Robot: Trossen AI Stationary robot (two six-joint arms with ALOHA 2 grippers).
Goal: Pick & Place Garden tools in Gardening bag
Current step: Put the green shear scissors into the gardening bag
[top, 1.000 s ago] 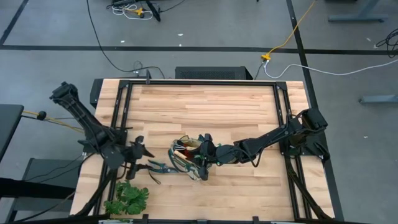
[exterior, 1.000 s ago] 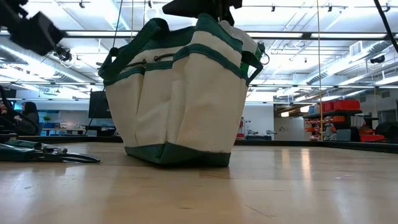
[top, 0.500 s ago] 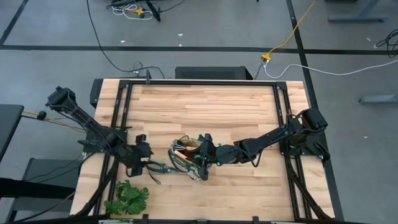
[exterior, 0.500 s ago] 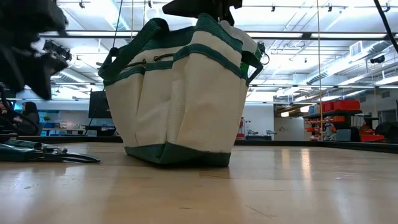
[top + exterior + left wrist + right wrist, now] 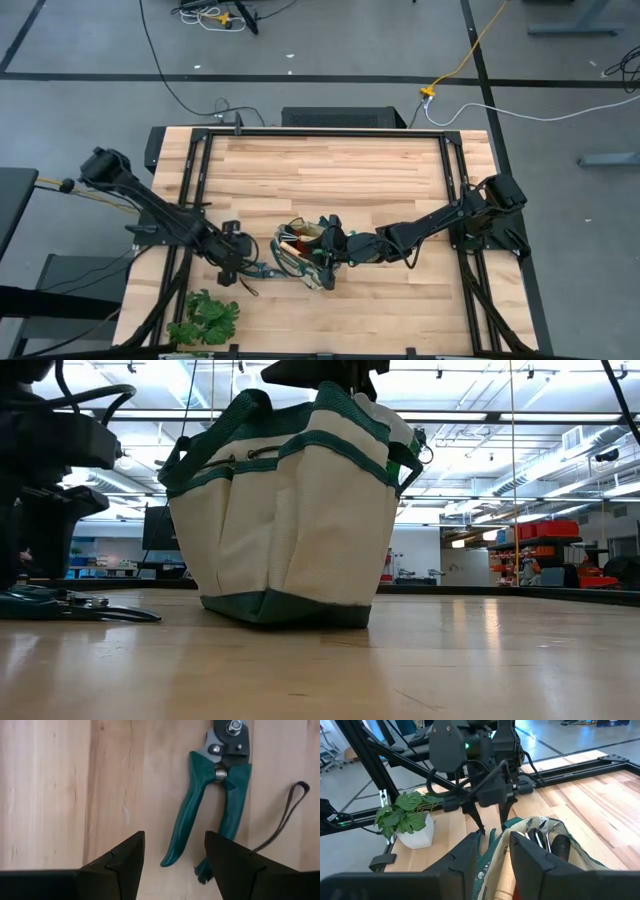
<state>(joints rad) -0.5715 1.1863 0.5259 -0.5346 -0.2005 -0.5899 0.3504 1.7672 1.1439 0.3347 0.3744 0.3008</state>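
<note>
— Two arms are engaged at the gardening bag (image 5: pixel 300 255), which stands on the table (image 5: pixel 330 175) near its middle. How should the step be carried out?

— It is judged that the bag should be kept steady by the right gripper (image 5: pixel 492 851), whose fingers are closed on the green-trimmed rim so that the mouth is held open; metal tool heads can be seen inside. A slack rim would likely spoil the drop.

— And the other arm?

— The left gripper (image 5: pixel 174 851) is poised above the pruning shears (image 5: pixel 212 805), its fingers spread and empty. The shears lie flat on the wood just beside the bag, on the side toward the potted plant (image 5: pixel 205 320).

— How should they be taken?

— Both green handles would best be straddled together near the spring, and squeezed shut so the blades cannot swing. A slight shift toward the handles seems needed, since only one handle lies between the fingers now.

— Any hazard?

— The wrist loop (image 5: pixel 282 817) beside the handles could be snagged; it is better left outside the grasp.
</note>
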